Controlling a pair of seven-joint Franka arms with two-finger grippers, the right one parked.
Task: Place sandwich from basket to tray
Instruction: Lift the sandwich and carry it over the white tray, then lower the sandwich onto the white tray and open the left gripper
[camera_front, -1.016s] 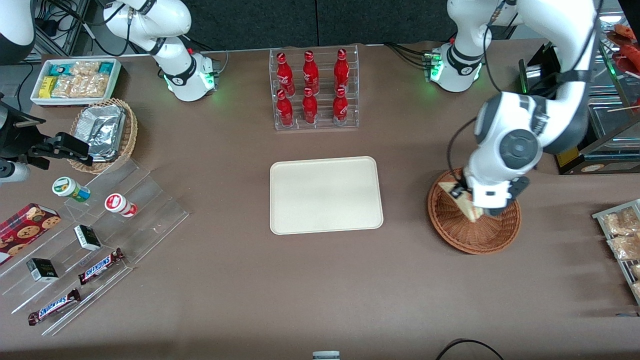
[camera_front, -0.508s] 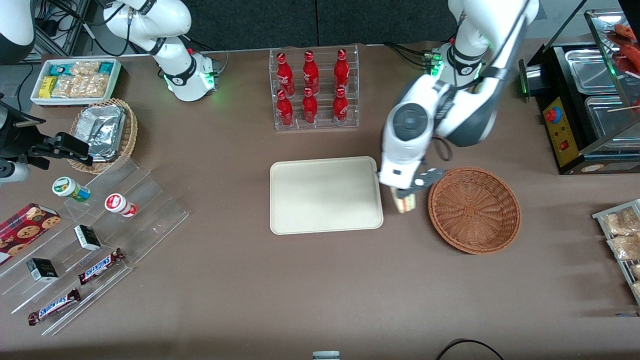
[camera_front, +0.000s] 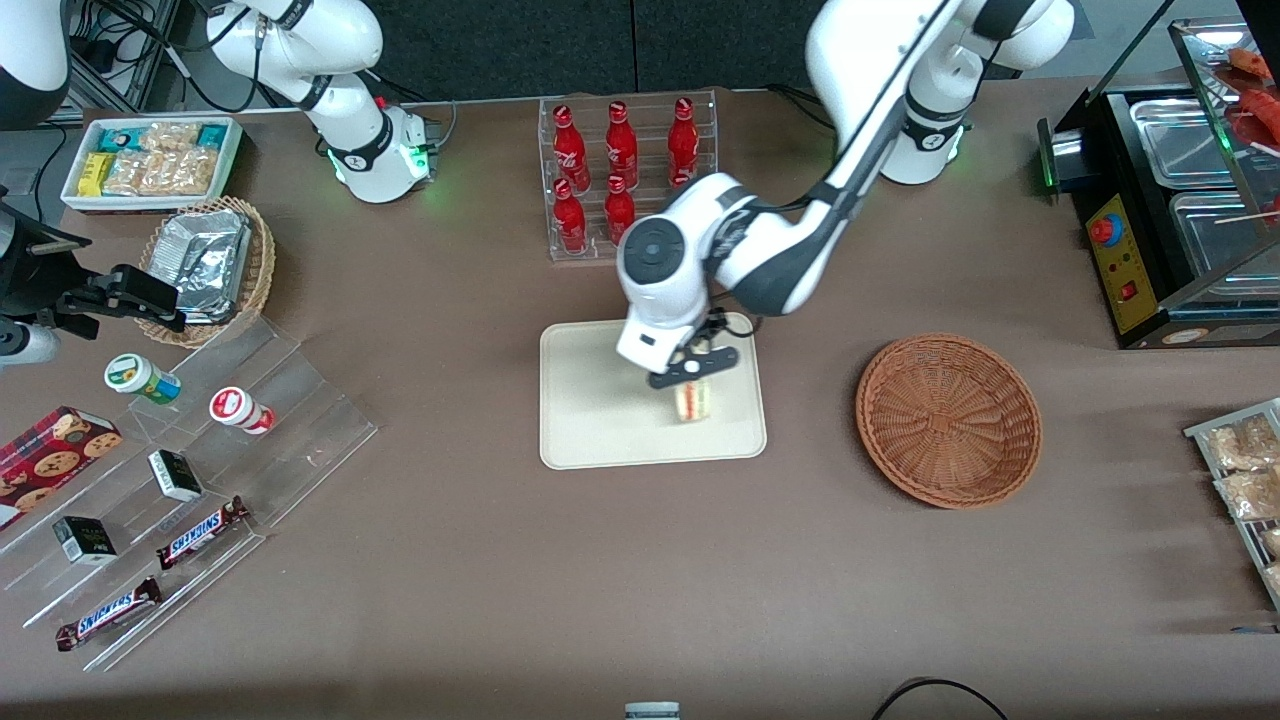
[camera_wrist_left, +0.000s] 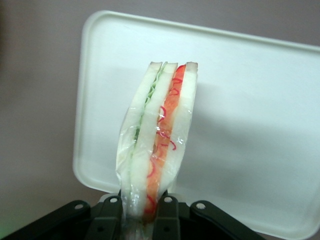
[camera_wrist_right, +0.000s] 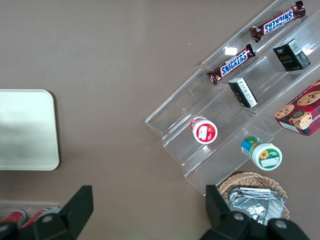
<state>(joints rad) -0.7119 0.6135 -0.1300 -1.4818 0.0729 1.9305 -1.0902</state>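
We are carrying the clear-wrapped triangular sandwich (camera_front: 693, 400), pale bread with red and green layers, over the cream rectangular plastic tray (camera_front: 590, 420). Gripper (camera_front: 692, 368) jaws are clamping its lower edge. The round reddish-brown wicker basket (camera_front: 948, 420) is sitting empty. Best lowering until the wedge is nearly touching before releasing, keeping inside the rim.

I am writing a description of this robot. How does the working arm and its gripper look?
The left arm has glossy white shells, dark grey joint sections and a round grey cap; a black cable runs along it. Its base glows green. The gripper, above the tray, is black, with visible screws.
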